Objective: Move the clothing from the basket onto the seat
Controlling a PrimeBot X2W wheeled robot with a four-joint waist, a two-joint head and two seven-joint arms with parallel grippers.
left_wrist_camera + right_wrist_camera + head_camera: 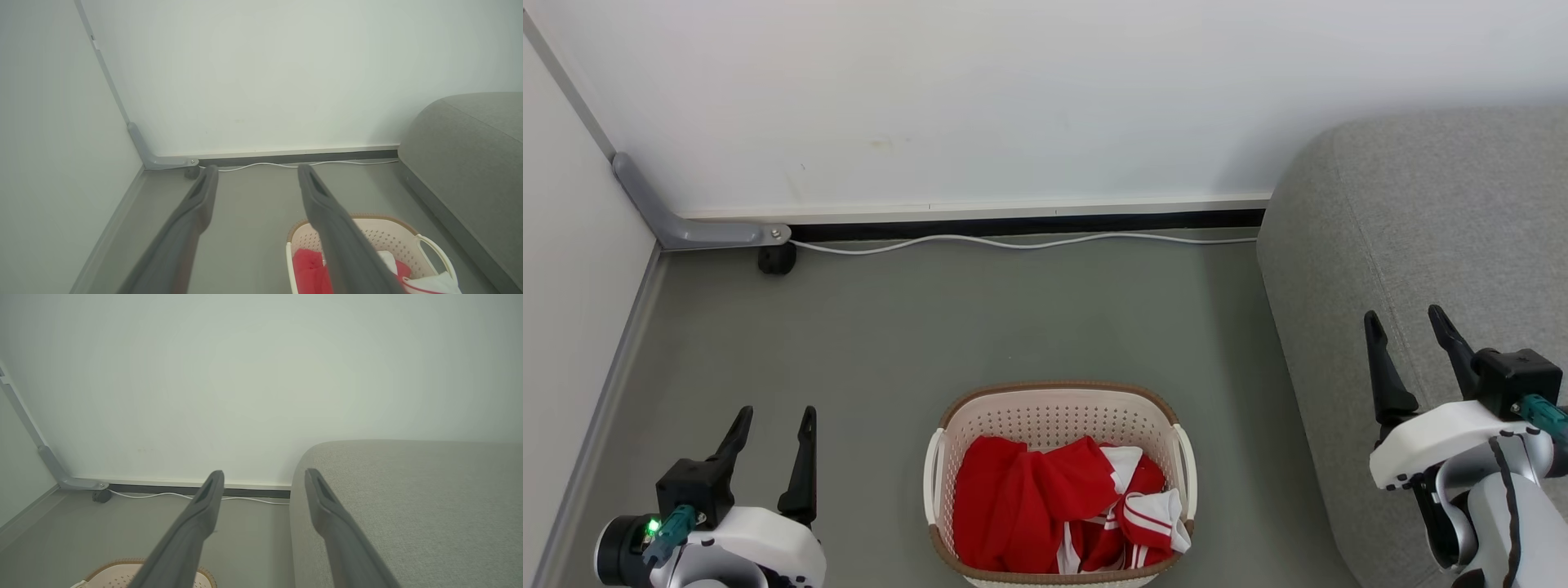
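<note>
The cream basket (1058, 408) with a brown rim stands on the grey floor at the bottom centre of the head view. Red and white clothing (1054, 510) lies crumpled inside it. The grey seat (1429, 237) rises at the right. My left gripper (776, 416) hangs open to the left of the basket, holding nothing. My right gripper (1406, 318) is open over the seat near its left edge, also holding nothing. The left wrist view shows the basket (392, 228) and clothing (306, 267) at lower right, between and beside its gripper (257, 171). In the right wrist view, its gripper (264, 475) straddles the seat's (408, 506) left edge.
A white wall (1013, 98) with a dark skirting strip runs behind, and a white cable (1013, 242) lies along its foot. A grey bracket (686, 224) and a small black caster (777, 258) sit in the left corner. A side wall (564, 286) closes off the left.
</note>
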